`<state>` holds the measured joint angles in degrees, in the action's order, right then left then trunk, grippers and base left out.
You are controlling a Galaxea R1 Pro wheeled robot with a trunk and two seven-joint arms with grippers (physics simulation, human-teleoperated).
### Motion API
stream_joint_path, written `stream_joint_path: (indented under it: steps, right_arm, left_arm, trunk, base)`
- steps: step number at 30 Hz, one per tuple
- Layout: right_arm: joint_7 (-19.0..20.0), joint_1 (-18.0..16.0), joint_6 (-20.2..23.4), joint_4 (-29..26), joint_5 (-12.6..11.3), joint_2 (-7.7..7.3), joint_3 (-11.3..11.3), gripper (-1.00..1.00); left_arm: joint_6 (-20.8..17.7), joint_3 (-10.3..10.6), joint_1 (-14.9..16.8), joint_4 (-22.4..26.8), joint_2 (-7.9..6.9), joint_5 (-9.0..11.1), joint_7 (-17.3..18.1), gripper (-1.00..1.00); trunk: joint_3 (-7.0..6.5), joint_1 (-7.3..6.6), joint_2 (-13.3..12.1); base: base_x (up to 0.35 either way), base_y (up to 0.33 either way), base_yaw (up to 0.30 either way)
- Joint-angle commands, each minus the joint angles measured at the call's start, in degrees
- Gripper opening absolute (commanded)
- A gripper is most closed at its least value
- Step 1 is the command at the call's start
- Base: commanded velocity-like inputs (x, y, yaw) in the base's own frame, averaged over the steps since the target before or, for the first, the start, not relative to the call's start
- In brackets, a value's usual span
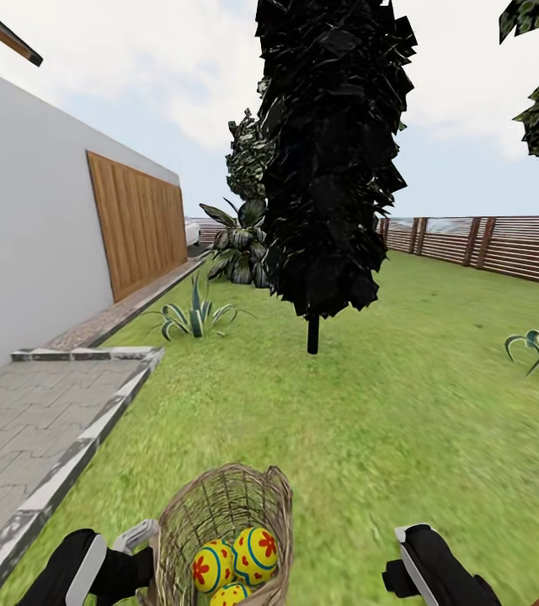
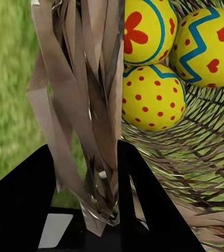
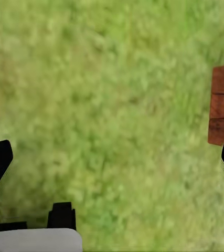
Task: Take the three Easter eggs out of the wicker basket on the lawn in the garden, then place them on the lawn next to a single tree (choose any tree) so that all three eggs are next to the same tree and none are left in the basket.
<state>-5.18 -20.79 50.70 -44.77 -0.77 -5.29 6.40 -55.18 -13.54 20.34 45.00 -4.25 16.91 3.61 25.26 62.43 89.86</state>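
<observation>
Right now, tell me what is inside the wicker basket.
Three Easter eggs lie together inside the wicker basket; its woven wall hides their undersides and the basket floor beneath them.

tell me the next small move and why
Probably keep rolling forward over the lawn, carrying the basket. The left gripper is clamped on its rim, all three eggs lie inside, and the only trunk ahead belongs to the black conifer, a proper tree to place the eggs by.

Head cam looks forward-down over lawn [image 1: 404,404]. Left wrist cam sits tight on wicker basket [image 2: 85,105], shared with head. Right wrist faces grass.
</observation>
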Motion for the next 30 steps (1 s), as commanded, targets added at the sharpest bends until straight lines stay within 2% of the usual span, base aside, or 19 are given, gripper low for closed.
stream_joint_path:
  steps: [1, 30]
  right_arm:
    - [-0.3, 0.0, 0.3, -0.1, -0.1, -0.04, 0.3, 1.0]
    - [-0.3, 0.0, 0.3, -0.1, -0.1, 0.01, 0.3, 1.0]
  left_arm:
    - [-0.3, -0.2, 0.1, 0.1, 0.03, 0.8, 0.5, -1.0]
    - [-0.3, -0.1, 0.1, 0.0, 0.38, 0.8, 0.4, -1.0]
  trunk:
    - [0.07, 0.03, 0.0]
    - [0.07, 0.03, 0.0]
  base:
    - [0.343, 0.0, 0.0]
    - [0.344, 0.0, 0.0]
